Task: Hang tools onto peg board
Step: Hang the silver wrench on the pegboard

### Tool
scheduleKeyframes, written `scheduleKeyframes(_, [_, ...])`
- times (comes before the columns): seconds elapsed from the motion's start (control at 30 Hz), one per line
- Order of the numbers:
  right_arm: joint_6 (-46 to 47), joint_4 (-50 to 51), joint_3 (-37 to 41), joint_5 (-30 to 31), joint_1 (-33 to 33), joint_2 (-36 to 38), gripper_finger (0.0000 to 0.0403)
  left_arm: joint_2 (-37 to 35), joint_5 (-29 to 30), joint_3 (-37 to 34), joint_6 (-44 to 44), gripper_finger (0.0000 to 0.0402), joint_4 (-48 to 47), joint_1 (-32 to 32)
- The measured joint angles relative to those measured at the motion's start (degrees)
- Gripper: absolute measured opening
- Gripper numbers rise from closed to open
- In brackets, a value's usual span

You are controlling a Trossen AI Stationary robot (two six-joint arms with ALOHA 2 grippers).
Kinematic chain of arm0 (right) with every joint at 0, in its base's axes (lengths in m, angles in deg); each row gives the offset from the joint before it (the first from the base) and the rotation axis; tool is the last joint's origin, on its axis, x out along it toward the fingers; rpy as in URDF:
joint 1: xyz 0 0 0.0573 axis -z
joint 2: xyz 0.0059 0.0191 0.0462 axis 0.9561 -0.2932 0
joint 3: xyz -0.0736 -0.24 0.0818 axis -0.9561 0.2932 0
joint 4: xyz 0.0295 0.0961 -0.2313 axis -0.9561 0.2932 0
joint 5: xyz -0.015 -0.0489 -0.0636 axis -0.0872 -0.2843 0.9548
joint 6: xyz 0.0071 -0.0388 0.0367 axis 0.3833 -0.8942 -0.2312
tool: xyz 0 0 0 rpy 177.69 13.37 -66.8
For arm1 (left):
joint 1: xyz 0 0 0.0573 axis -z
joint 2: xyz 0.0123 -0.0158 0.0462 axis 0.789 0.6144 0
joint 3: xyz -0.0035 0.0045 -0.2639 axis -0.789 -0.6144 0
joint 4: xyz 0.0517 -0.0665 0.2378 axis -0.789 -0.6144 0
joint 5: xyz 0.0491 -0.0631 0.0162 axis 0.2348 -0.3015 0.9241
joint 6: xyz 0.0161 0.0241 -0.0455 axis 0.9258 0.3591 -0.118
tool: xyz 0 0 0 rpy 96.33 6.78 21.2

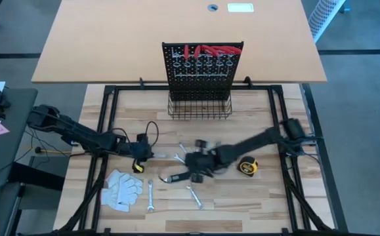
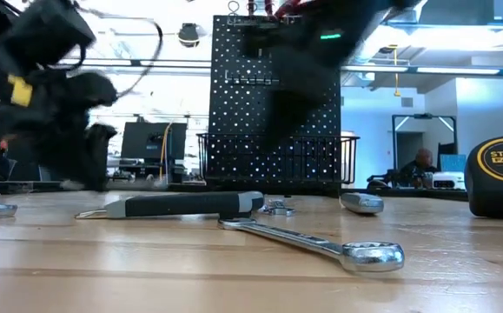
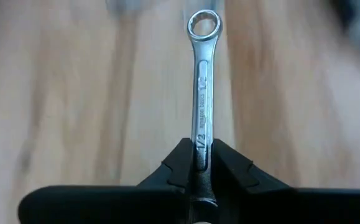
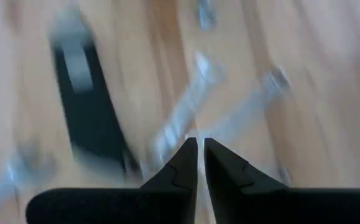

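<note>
My left gripper (image 1: pixel 151 155) (image 3: pixel 202 146) is at the table's left middle, shut on a silver wrench (image 3: pixel 203 81) marked 1/2. My right gripper (image 1: pixel 193 169) (image 4: pixel 199 144) is shut and empty, over loose tools at the table's middle. These include a black-handled tool (image 1: pixel 176 177) (image 2: pixel 182 204) and silver wrenches (image 1: pixel 194 196) (image 2: pixel 320 243) lying flat on the wood. The yellow-black tape measure (image 1: pixel 247 166) stands to the right. The black peg board (image 1: pixel 201 69) stands upright at the far middle. It carries red-handled pliers (image 1: pixel 209 50). My left gripper pinches the wrench's shaft (image 3: pixel 201 138) between its two fingers, which lie along it. The ring end (image 3: pixel 204 26) sticks straight out beyond the fingertips, toward the table's right. The near end is hidden between the fingers. I cannot tell whether the wrench clears the table.
White work gloves (image 1: pixel 121 190) lie at the near left, with a wrench (image 1: pixel 150 195) beside them. A black wire basket (image 1: pixel 199 108) runs along the peg board's base. Another wrench (image 1: pixel 183 149) lies between the two grippers.
</note>
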Motion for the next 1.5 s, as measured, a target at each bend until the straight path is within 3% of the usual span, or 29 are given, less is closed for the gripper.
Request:
scheduleKeyframes(0.1, [8.0,2.9,7.2,7.2,-4.8,6.4,0.0033,0.0,8.6,0.1,-0.8,0.0029,9.8,2.8])
scheduleKeyframes(0.23, [16.9,2.7,15.2,14.1,-9.6,12.6,0.0029,-0.1,24.9,1.0,-0.7,0.0029,22.9,1.9])
scheduleKeyframes(0.3, [20.1,2.1,17.6,17.0,-11.0,14.5,0.0029,0.0,32.7,3.2,2.9,0.0029,26.5,0.4])
scheduleKeyframes(0.4, [22.7,1.4,19.7,19.9,-12.2,15.9,0.0029,0.1,39.4,8.3,10.6,0.0029,28.7,-2.8])
scheduleKeyframes(0.57, [22.9,-0.6,20.1,21.8,-12.1,15.0,0.0029,2.6,39.8,16.5,14.7,0.0029,30.2,-10.3])
scheduleKeyframes(0.7, [22.6,-0.9,20.1,21.7,-12.1,14.7,0.0029,9.3,40.0,20.9,14.5,0.0029,31.4,-15.1])
scheduleKeyframes(0.97, [22.6,-1.2,20.1,21.8,-12.7,14.8,0.0029,22.7,47.7,25.3,17.6,0.0029,44.3,-18.2])
scheduleKeyframes(1.27, [22.4,-1.9,20.0,22.3,-13.4,14.8,0.0029,24.5,47.7,25.6,13.8,0.0029,45.1,-20.8])
scheduleKeyframes(1.5, [22.4,-2.0,20.0,22.3,-13.3,14.8,0.0029,24.5,43.5,25.6,11.6,0.0029,42.5,-21.8])
